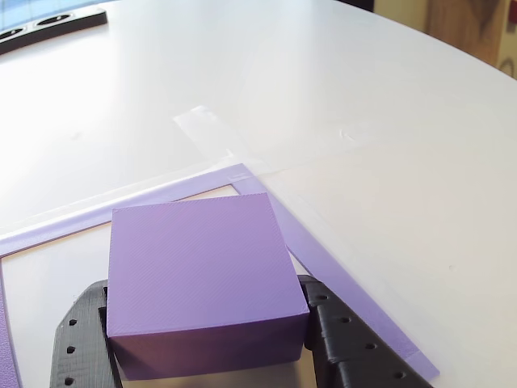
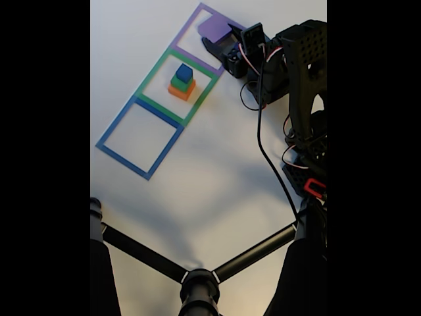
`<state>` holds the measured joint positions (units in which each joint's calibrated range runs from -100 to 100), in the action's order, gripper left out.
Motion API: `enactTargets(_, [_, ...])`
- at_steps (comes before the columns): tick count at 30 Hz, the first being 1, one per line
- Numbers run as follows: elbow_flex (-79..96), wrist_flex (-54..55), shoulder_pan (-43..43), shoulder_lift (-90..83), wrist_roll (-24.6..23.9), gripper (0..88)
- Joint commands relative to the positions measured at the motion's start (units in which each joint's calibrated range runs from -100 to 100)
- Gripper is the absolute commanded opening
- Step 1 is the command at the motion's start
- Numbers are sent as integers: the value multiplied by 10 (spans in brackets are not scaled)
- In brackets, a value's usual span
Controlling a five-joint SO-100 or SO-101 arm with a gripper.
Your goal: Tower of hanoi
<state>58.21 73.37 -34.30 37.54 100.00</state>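
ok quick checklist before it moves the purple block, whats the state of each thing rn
1. Grip: the gripper has a finger on each side of the purple block: ok.
2. Block level in the jaws: top face looks roughly flat in the other view: ok.
3. Block lifted off the table: cannot tell.
4. Position: block is over the purple frame in the fixed view: ok.
5. Stack in the green frame: orange block, green block, blue block, stacked in order, upright: ok.
6. Blue frame free of blocks: ok.
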Motion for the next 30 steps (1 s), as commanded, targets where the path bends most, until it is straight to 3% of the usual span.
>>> enactTargets(1, [-8, 15, 3, -6, 0, 138])
enactTargets(9, [-2, 7, 5, -21, 0, 113])
enactTargets(19, [39, -114, 20, -166, 0, 116])
enactTargets(26, [21, -335, 28, -348, 0, 115])
enactTargets(30, [-36, -543, 29, -468, 0, 114])
